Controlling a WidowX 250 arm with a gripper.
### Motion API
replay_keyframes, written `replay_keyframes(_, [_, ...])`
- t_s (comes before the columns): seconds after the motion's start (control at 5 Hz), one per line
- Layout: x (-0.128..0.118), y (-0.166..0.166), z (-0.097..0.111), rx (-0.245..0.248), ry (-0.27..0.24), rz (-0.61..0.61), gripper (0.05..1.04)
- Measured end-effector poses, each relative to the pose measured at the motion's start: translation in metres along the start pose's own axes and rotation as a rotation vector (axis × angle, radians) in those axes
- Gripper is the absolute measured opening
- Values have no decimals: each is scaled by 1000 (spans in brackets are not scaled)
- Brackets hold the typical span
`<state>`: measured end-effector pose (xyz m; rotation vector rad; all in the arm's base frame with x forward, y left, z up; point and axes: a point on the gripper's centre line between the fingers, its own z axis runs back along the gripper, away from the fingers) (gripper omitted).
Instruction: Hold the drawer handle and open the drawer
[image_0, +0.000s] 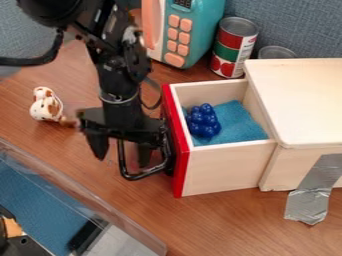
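one can (234, 47) with a red, green and white label stands on the brown desk (220, 225) by the blue-grey wall (300, 25). the drawer (224, 167) sits open in its box (300, 100); the tool (121, 149) hangs over the desk, fingers apart, the black handle (137, 176) between them.

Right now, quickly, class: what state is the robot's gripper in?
Gripper: open, fingers spread, with the outer bar of the black drawer handle between them but not clamped.
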<state>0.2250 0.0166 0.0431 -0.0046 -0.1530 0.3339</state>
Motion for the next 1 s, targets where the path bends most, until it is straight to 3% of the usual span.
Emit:
replay_keyframes(0.4, [9, 7, 51, 68, -45, -173, 1000])
replay_keyframes(0.6, [11, 10, 77, 60, -23, -198, 1000])
replay_keyframes(0.8, [28, -11, 92, 22, 8, -286, 1000])
replay_keyframes(1.0, [47, -36, 115, -27, 5, -347, 1000])
